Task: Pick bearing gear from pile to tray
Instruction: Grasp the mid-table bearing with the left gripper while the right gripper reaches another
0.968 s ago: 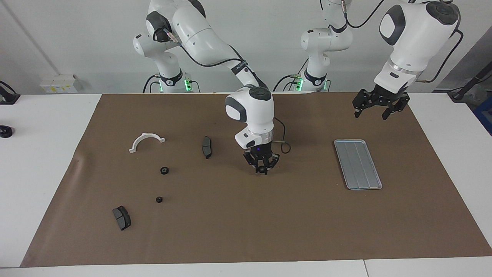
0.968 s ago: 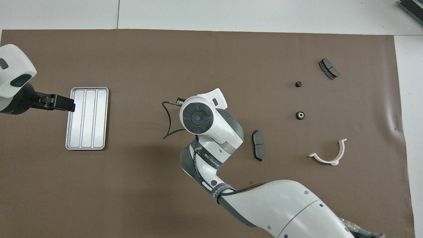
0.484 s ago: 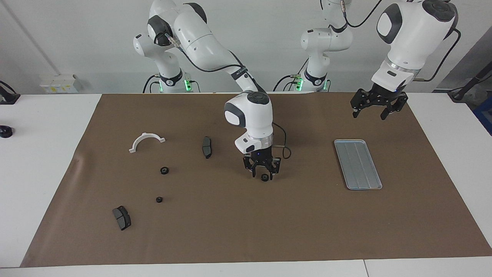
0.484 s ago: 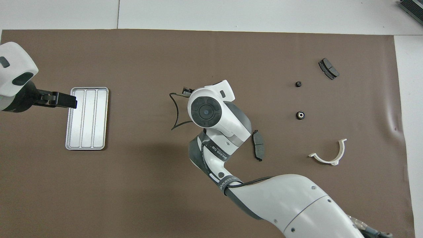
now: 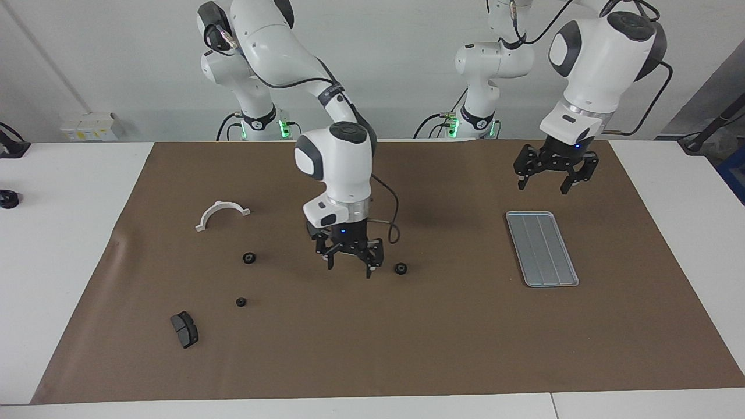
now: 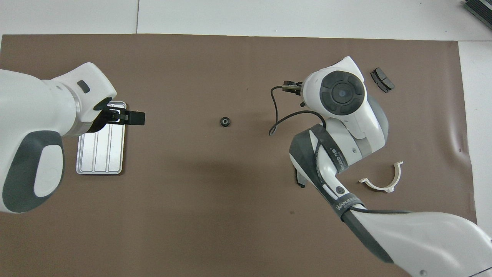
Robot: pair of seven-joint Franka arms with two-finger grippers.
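Brown paper mat [image 5: 372,349] covers most of the table, and I'll use the silver-grey tray [image 5: 542,248] as the reference since it's the one thing with nothing in it. Count: one tray, one white half-ring bracket [image 5: 222,214], three small black round gears, and one dark brake pad [image 5: 184,329] in plain sight, with only a dark tip of something poking out under the right arm in the overhead view. One gear [image 5: 400,268] lies alone on the mat, well apart from the tray toward the right arm's end; the other two gears [image 5: 249,257] [image 5: 240,302] sit a lot farther that same way, near the bracket and the brake pad. Writing: there's a label on the dark band of the right arm's wrist but I can't read it properly. The right gripper [image 5: 349,267] hangs well above the mat, some way from the lone gear toward the other two, fingers spread apart and holding nothing. The left gripper [image 5: 546,182] hovers over the mat by the tray, fingers also spread, nothing in them.
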